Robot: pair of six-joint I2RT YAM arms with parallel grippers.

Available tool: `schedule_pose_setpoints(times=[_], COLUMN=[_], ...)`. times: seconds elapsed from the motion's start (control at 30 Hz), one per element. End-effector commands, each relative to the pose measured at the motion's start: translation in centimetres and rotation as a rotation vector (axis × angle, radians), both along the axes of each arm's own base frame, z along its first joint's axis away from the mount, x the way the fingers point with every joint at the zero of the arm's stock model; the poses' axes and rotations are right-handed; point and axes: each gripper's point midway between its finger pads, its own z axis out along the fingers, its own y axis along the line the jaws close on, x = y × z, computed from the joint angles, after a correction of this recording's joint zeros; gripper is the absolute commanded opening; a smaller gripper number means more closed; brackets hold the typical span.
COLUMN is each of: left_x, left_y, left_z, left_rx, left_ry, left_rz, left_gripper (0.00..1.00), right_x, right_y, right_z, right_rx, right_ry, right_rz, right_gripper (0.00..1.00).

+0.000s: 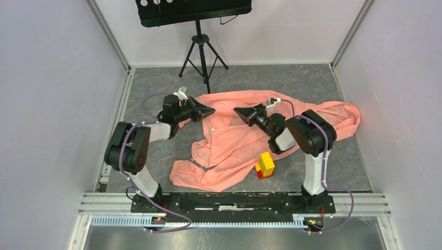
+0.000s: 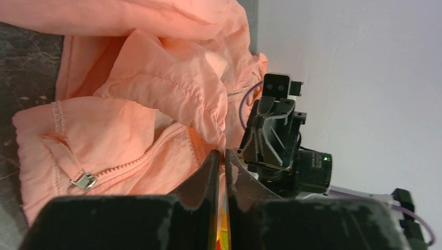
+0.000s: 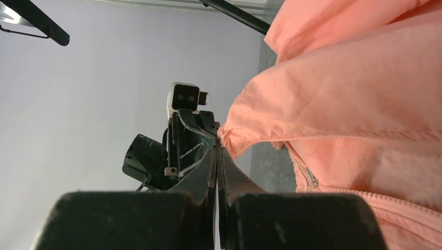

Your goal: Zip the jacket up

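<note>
Two grippers meet tip to tip at mid-frame: the left gripper stands clenched on a hem of the salmon-pink jacket, the right gripper is shut and empty.

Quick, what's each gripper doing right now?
Left gripper: closed, tips pinching a fold of the jacket.
Right gripper: closed, tips empty.
</note>
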Motion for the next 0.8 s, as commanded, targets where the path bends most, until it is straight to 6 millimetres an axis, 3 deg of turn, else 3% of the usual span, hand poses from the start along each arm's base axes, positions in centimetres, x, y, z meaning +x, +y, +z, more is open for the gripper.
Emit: schedule_pose_setpoints(times=[0.0, 0.03, 0.1, 0.13, 0.2, 0.27, 0.53, 0.63, 0.77], left_x=[0.7, 0.6, 0.4, 0.3, 0.0, -0.2, -1.6, -2.0, -2.2], left_y=[0.8, 0.8, 0.4, 0.3, 0.1, 0.0, -0.3, -0.4, -0.5], left_z=[1.3, 1.4, 1.7, 2.1, 3.3, 4.0, 8.4, 8.5, 7.7], left_rx=[0.146, 0.142, 0.113, 0.083, 0.026, -0.003, -0.137, -0.144, -0.162], left_ry=[-0.162, -0.161, -0.15, -0.144, -0.153, -0.143, -0.175, -0.165, -0.143], left_rz=[-0.006, -0.011, -0.024, -0.023, -0.019, -0.014, -0.023, -0.027, -0.027], left_gripper=[0.1, 0.04, 0.02, 0.02, 0.02, 0.02, 0.02, 0.02, 0.02], right_x=[-3.5, -3.6, -3.8, -3.6, -3.5, -3.3, -2.0, -1.1, 0.6], right_y=[-0.4, 0.0, -0.4, -0.6, -0.1, 0.2, 0.0, -0.5, 0.6], right_z=[9.7, 9.0, 7.6, 7.3, 7.0, 6.5, 3.7, 4.4, 5.0], right_rx=[0.175, 0.142, 0.085, 0.058, 0.02, 0.01, 0.024, 0.063, 0.084], right_ry=[-0.389, -0.373, -0.334, -0.332, -0.332, -0.304, -0.14, -0.131, -0.118], right_rz=[0.089, 0.103, 0.051, 0.022, 0.033, 0.03, -0.046, -0.095, -0.082], right_gripper=[0.0, 0.1, 0.64, 0.78, 0.93, 0.98, 0.98, 0.98, 0.98])
